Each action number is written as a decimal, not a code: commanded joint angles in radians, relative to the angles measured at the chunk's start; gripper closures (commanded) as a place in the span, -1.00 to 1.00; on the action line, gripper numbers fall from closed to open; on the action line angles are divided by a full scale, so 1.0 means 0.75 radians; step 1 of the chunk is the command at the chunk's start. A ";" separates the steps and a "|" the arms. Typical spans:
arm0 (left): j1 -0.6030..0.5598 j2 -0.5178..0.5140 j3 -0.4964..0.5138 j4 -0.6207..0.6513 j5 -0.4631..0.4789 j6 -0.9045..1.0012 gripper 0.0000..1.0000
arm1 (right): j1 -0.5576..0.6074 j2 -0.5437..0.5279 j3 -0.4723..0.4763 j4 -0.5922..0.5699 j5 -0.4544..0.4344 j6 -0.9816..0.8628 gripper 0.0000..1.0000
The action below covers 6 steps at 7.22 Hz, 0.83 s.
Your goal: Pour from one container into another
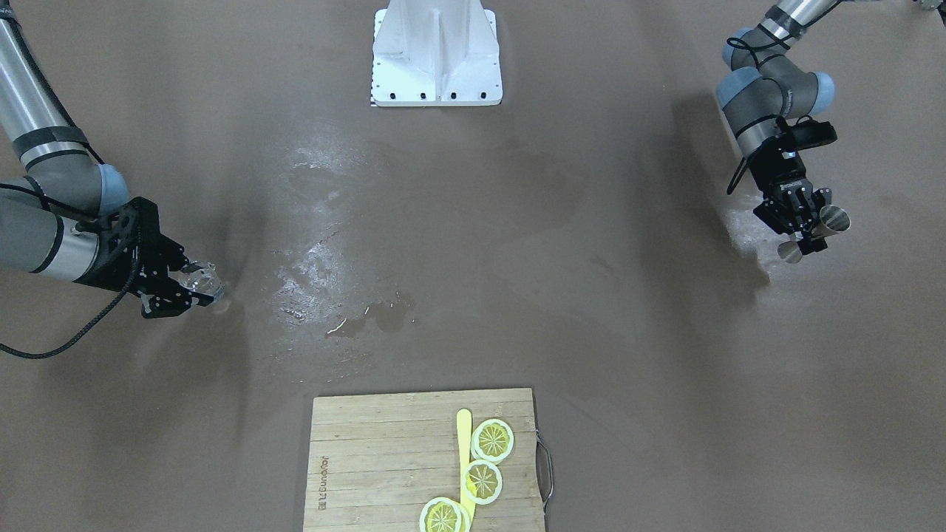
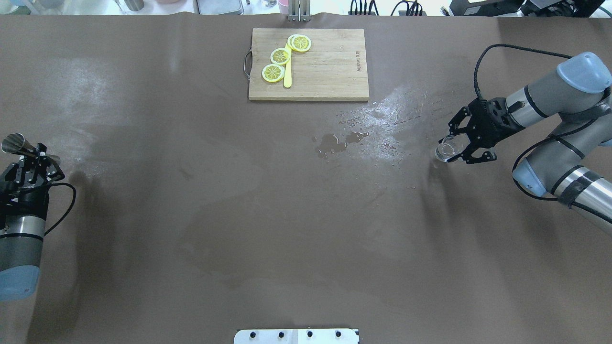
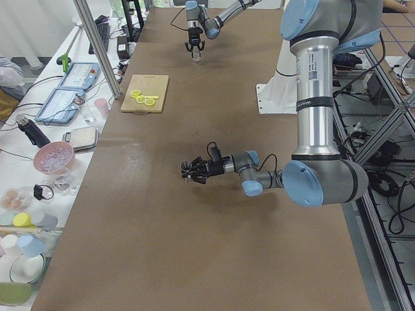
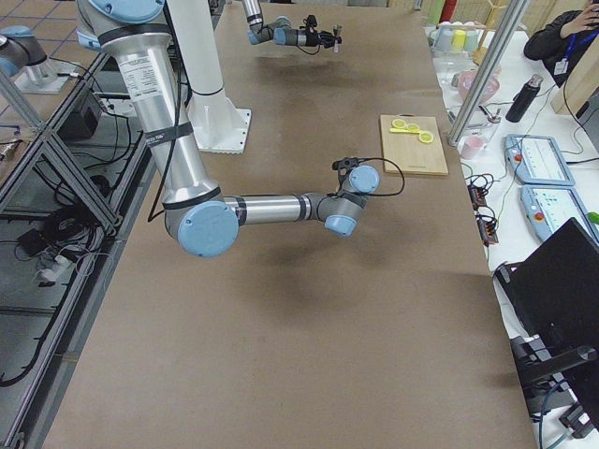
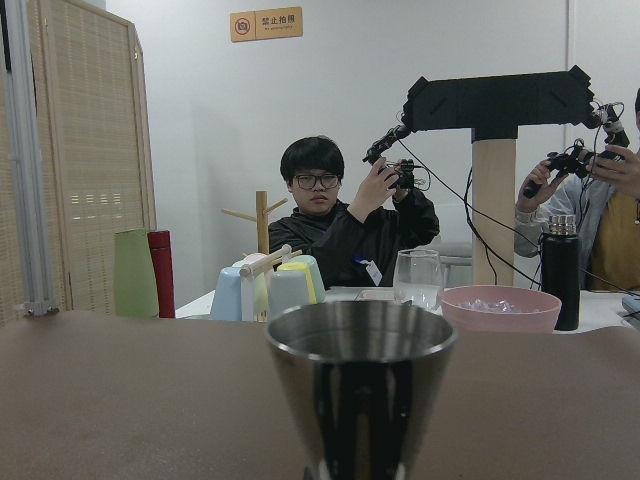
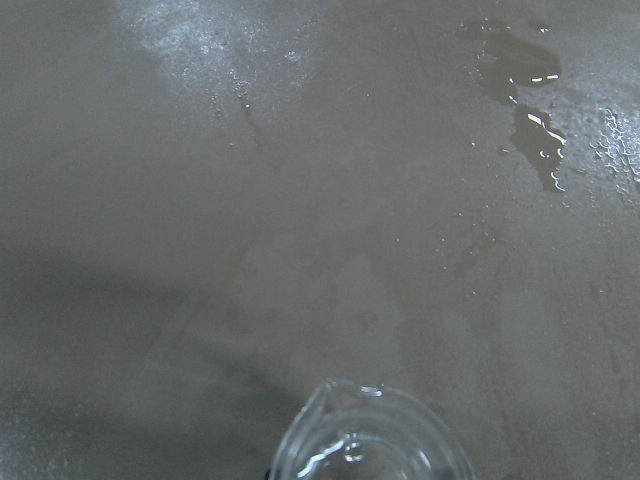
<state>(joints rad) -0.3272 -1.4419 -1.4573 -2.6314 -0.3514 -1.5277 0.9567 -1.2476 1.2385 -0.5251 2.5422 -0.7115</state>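
Two grippers loaded | left gripper is pinching upright steel jigger at its waist, far left of table | right gripper is clamping clear glass cup at right, near puddle | cutting board is lying far centre

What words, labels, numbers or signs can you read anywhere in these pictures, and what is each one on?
"禁止拍照", next to a crossed-out camera symbol: on the orange wall sign, as best it reads.
Dark brand mark on the pale wooden cutting board: too blurred to read.
Steel hourglass-shaped jigger and clear glass cup: no lettering visible.
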 commanded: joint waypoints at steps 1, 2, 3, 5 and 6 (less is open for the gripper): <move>0.007 -0.035 0.024 0.007 -0.045 -0.008 1.00 | -0.005 -0.001 -0.007 0.001 -0.003 0.002 1.00; 0.007 -0.039 0.027 0.007 -0.075 -0.006 1.00 | -0.012 -0.003 -0.009 0.001 -0.003 0.002 1.00; 0.007 -0.051 0.037 0.007 -0.102 -0.004 0.97 | -0.014 -0.003 -0.009 0.001 -0.003 0.000 1.00; 0.007 -0.067 0.039 0.007 -0.106 -0.004 0.73 | -0.018 -0.003 -0.011 0.001 -0.005 0.002 1.00; 0.009 -0.068 0.037 0.007 -0.106 -0.002 0.59 | -0.020 -0.003 -0.013 0.001 -0.003 0.002 1.00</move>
<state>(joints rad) -0.3216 -1.4901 -1.4285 -2.6262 -0.4293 -1.5306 0.9435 -1.2501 1.2301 -0.5246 2.5392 -0.7104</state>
